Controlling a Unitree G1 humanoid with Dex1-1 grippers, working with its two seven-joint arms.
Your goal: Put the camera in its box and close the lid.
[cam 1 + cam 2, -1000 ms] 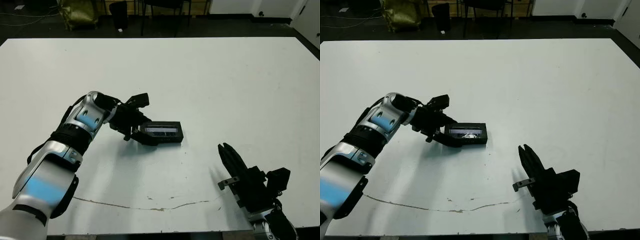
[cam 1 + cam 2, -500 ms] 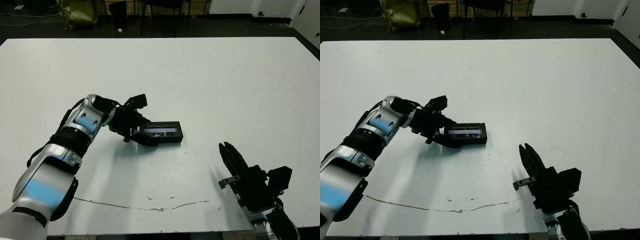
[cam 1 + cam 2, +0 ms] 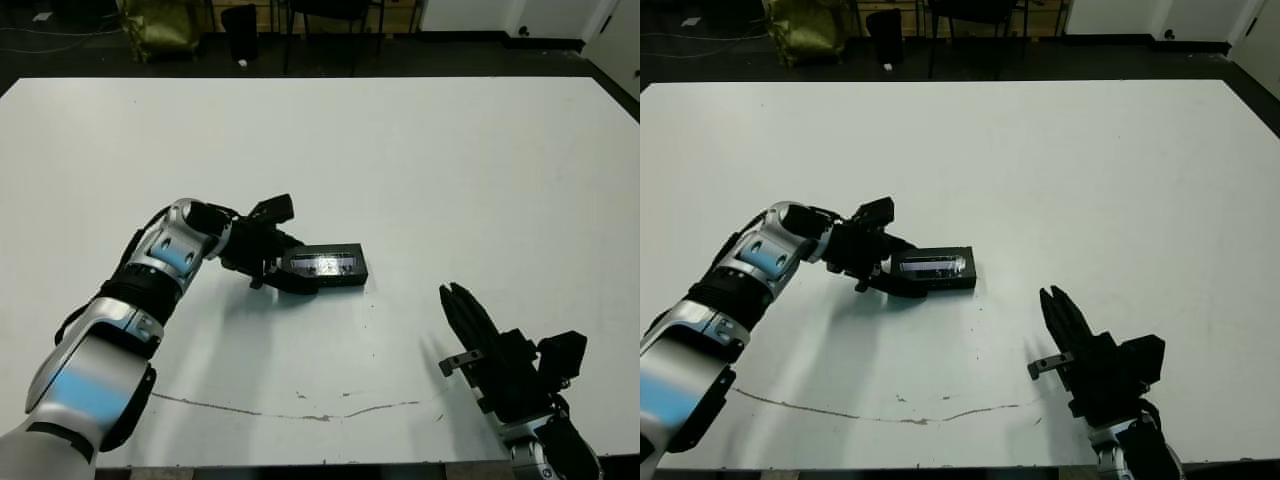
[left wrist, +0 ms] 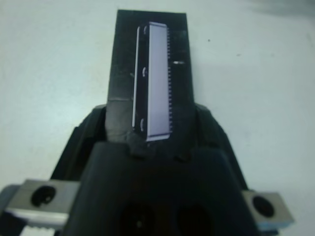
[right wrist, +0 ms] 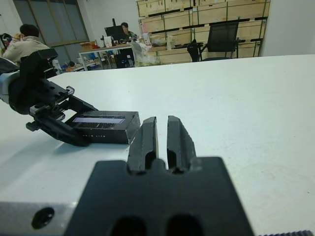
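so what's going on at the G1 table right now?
The left pincer is open around one end of the box, which sits on the white table with its lid already on, glossy strip facing up. The camera isn't visible, presumably inside. The right pincer is shut and empty, parked apart from the box near the table's front edge. People sit at desks beyond the table in the right wrist view.

The lid (image 3: 323, 266), black with a glossy strip, lies flat on the box, mid-table
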